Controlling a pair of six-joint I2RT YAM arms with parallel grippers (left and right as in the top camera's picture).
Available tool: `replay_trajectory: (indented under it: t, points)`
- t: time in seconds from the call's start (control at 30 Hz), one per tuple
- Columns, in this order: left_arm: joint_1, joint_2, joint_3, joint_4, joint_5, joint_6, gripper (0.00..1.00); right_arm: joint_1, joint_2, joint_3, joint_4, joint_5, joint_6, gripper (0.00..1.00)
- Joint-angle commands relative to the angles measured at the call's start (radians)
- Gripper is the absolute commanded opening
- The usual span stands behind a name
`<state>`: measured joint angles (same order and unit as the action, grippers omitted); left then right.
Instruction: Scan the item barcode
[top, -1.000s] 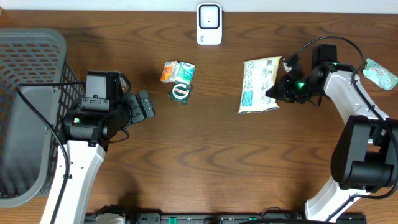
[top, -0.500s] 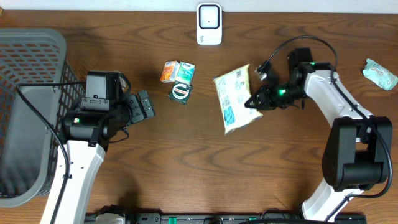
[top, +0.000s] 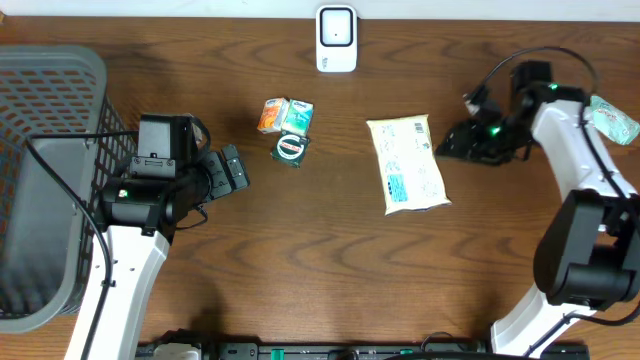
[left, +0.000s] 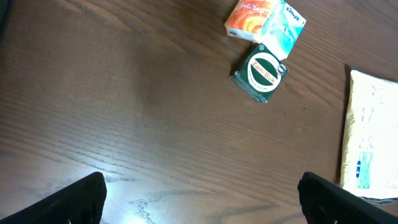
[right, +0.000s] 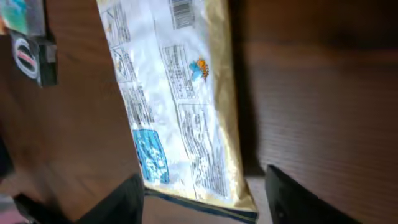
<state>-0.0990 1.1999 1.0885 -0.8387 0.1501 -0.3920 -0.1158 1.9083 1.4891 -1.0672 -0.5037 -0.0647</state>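
Observation:
The item, a gold-edged white snack packet (top: 408, 165), lies flat on the table to the right of centre, printed side up. Its barcode (right: 181, 12) shows near the packet's far end in the right wrist view. My right gripper (top: 445, 147) hovers at the packet's (right: 174, 106) right edge, open; the packet's corner lies between its spread fingers (right: 121, 202) without being clamped. The white scanner (top: 337, 39) stands at the back centre. On the left, my left gripper (top: 235, 170) is open over bare wood (left: 202, 199).
An orange pack (top: 270, 114), a teal tissue pack (top: 297, 115) and a green round-label box (top: 290, 148) sit left of the packet. A grey basket (top: 40, 180) fills the far left. A green pouch (top: 612, 117) lies at the right edge.
My right gripper swung the packet left and tilted, then brought it back right, laid it flat and opened off it. The left arm has not moved.

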Motion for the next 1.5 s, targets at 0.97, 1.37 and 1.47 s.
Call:
replay_trajectory:
  t: [0.97, 1.37, 1.47]
  points:
    - [0.006, 0.002, 0.009, -0.003, -0.013, 0.003, 0.98, 0.472, -0.006, -0.152, 0.173, 0.349, 0.263, 0.01]
    - [0.006, 0.002, 0.009, -0.003, -0.013, 0.003, 0.97, 0.459, -0.006, -0.233, 0.205, 0.592, 0.347, 0.01]
    - [0.006, 0.002, 0.009, -0.003, -0.013, 0.003, 0.98, 0.441, -0.006, -0.223, 0.19, 0.679, 0.358, 0.01]
